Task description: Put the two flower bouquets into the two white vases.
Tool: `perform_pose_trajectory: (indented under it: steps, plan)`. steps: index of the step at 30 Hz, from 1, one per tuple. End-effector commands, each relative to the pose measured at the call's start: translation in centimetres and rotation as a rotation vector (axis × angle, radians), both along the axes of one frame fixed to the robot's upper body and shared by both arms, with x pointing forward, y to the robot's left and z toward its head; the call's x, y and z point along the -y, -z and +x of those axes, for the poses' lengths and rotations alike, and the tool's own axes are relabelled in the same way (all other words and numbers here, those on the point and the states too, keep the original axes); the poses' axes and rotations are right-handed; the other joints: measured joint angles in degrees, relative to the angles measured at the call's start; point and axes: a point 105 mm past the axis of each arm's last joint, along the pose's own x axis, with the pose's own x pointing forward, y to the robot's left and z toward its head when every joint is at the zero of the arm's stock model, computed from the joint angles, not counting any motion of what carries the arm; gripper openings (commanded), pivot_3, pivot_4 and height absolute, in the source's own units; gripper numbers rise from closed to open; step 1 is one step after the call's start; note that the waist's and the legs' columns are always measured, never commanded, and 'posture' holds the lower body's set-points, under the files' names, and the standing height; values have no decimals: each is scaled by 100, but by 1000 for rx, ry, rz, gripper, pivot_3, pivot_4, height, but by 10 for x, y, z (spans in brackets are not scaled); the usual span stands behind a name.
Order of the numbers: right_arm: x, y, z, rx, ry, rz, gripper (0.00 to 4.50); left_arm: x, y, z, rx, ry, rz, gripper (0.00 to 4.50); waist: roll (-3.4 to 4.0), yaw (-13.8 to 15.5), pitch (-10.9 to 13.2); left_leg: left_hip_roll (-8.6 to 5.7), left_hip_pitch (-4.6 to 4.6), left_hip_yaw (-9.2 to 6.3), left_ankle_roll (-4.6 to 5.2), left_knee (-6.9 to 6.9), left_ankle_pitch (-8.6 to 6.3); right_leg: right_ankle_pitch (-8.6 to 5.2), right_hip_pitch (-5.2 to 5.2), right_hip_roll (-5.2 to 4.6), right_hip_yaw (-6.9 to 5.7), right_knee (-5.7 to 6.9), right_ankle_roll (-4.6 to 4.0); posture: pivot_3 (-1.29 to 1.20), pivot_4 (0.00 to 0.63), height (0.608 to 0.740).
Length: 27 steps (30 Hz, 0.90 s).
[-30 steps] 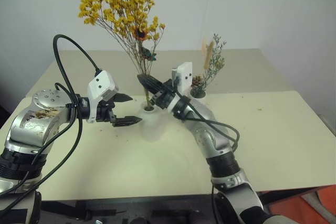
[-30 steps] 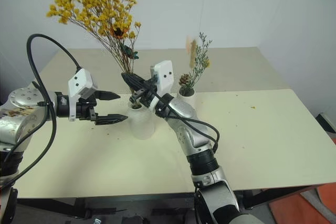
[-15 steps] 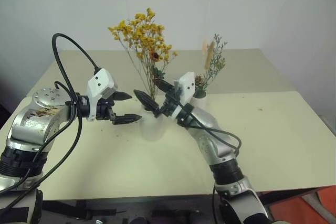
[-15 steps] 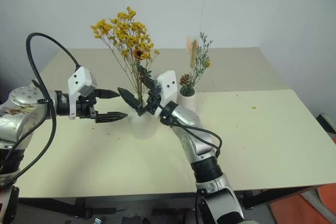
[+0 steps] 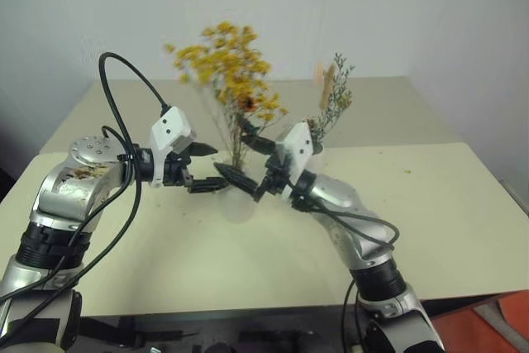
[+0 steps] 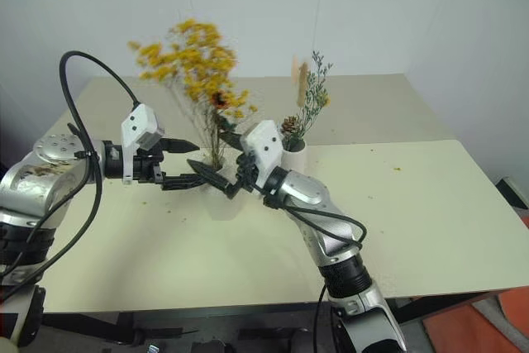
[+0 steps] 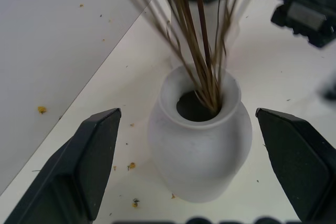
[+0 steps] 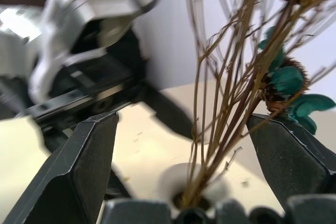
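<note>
A: Right jaws (image 5: 245, 161) first. They stand spread wide, released, with the stems of the yellow bouquet (image 5: 231, 68) running free between them. A second ago they were clenched on those stems just above the neck of the short rounded vase (image 7: 199, 140); half a second ago they had already let go.

B: Noted. And the left jaws (image 5: 207, 168)?

A: Also spread, nothing in them. In the left wrist view the vase sits between the two fingers without touching either. They have closed in on the vase a little from the left of the frame since a second ago.

B: Where do the flowers stand now?

A: The yellow bouquet's stems go down into the mouth of the rounded vase, centre of the frame. The flower head, which leaned toward the upper left a second ago, now sits lower and more upright, blurred, so I judge it is still settling after the release. The slimmer mixed sprig (image 5: 331, 101) stands in the other vase (image 6: 293, 151), right of centre and just behind the right arm, unchanged across the frames.

B: Meaning for the task?

A: Judged from how things lie, both bouquets are in both vases on the desk (image 5: 446, 204); the placing looks done. The remaining risk is the open right jaws brushing the stems and tipping the vase as they pull away.
</note>
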Motion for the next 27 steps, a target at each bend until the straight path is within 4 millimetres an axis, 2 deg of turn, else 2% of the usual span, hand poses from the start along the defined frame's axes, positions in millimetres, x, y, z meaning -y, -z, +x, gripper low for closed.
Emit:
perform_pose_trajectory:
  steps: [1,10,18,22,27]
  plan:
    - [-8,3,-1,41,-21,-89,4473,3,-13,-1,59,21,2,4500,0,6,0,0,-1,-1,0,0,0,0,0,0,0,0,0,0,150,740]
    - [31,6,2,55,57,-192,4473,1,-16,0,71,17,3,4500,-1,52,0,-4,-7,-6,0,3,0,0,2,-6,-9,-4,0,0,150,740]
    - [46,1,-4,70,121,-281,4473,7,-18,3,78,43,-8,4500,-2,36,-1,-3,-6,-5,0,2,0,0,2,-3,-8,-4,0,0,150,740]
    - [71,-2,0,33,190,-312,4473,3,-18,-1,69,48,-7,4500,-2,55,0,-4,-8,-6,0,4,0,0,2,-5,-8,-4,0,0,150,740]
    - [115,-7,-10,-57,222,-319,4473,-14,-12,-14,23,40,27,4500,-3,110,0,-3,-10,-7,1,0,0,-1,3,-5,-10,-10,0,0,150,740]
